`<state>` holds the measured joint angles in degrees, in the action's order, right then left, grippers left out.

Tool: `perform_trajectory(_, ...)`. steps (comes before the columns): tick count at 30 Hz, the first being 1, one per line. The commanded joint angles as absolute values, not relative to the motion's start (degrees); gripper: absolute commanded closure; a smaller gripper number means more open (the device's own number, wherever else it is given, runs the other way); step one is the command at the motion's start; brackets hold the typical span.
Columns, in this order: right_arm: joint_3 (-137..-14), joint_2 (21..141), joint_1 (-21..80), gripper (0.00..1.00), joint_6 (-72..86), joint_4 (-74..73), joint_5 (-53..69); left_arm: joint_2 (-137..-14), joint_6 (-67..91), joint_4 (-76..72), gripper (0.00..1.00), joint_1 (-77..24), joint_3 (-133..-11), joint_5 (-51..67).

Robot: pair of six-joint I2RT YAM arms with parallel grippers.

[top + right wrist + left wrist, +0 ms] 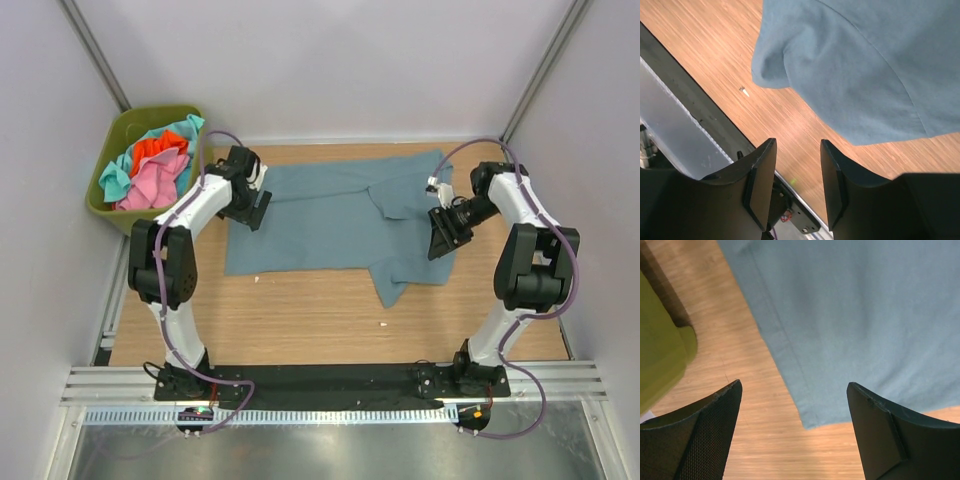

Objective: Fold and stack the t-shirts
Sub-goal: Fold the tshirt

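Observation:
A slate-blue t-shirt [330, 215] lies spread on the wooden table, its right part folded over with a flap pointing toward the near edge. My left gripper [258, 212] hovers at the shirt's left edge, open wide; in the left wrist view a hemmed corner of the shirt [855, 315] sits between and beyond the left gripper [794, 385]. My right gripper [440, 245] hangs over the shirt's right edge. It is open with nothing between its fingers, and the right wrist view shows the cloth [855, 65] beyond the right gripper [798, 142]. Pink [150, 185], orange-red [160, 150] and turquoise [185, 128] t-shirts lie in the bin.
The olive-green bin [150, 112] stands at the back left, close to my left arm, and its corner shows in the left wrist view [660, 360]. A tiny white scrap [383, 323] lies on the wood near the shirt's flap. The black base rail [685, 125] runs along the near edge.

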<state>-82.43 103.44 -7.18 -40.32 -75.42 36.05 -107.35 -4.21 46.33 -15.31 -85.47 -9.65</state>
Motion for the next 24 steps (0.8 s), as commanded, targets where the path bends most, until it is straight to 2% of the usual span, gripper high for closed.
perform_trajectory(1,-80.6,99.15,-5.72,0.54,-46.49,-85.69,36.92,-110.47,-2.81,44.38,0.14,-13.1,-91.14,-8.35)
perform_trajectory(7,-70.25,95.37,1.91,0.55,-48.25,-82.98,31.65,-118.12,-3.96,45.79,0.14,-12.22,-97.9,-9.58)
perform_trajectory(11,-66.89,95.27,3.34,0.55,-46.41,-78.94,29.8,-119.62,-3.96,45.88,0.14,-12.22,-98.96,-9.14)
perform_trajectory(24,-66.27,102.29,3.6,0.56,-38.58,-67.06,23.82,-119.88,-2.99,46.06,0.14,-12.22,-97.56,-8.17)
